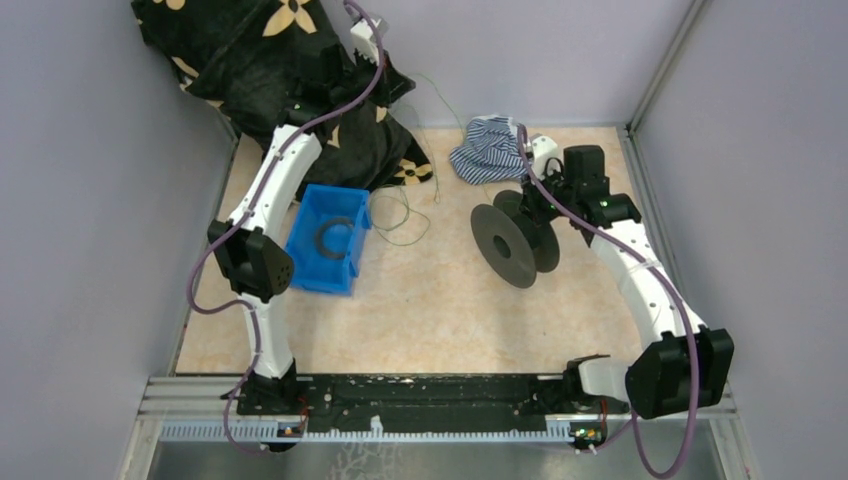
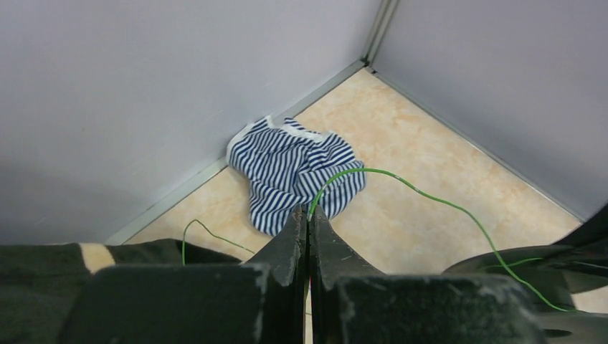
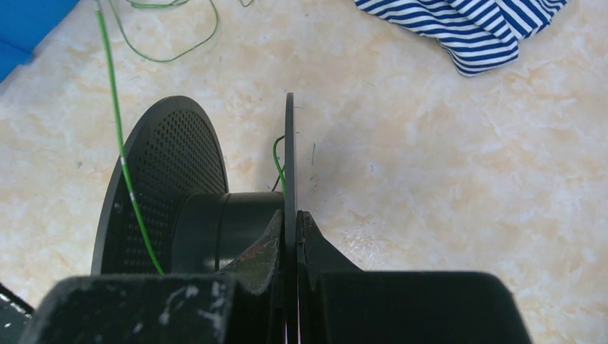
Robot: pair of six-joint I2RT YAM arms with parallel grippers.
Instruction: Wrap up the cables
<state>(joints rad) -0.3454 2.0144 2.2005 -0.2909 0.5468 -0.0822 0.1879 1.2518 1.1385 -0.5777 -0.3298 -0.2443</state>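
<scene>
The left gripper (image 2: 308, 213) is raised near the back wall, its jaws pressed together and pinching the cables (image 2: 430, 197), a thin green wire. From the pinch the wire arcs right and down toward the spool (image 1: 515, 240). The right gripper (image 3: 290, 218) is clamped on the thin edge of one flange (image 3: 290, 158), holding the spool with its flanges on edge, right of centre above the table (image 1: 440, 320). The hub (image 3: 236, 218) appears bare; only a short green strand shows beside it. Loose loops of the wire lie on the table between the blue bin (image 1: 310, 255) and the spool. Judgement: winding has hardly begun, and nearly all the wire remains to be wound onto the hub.
</scene>
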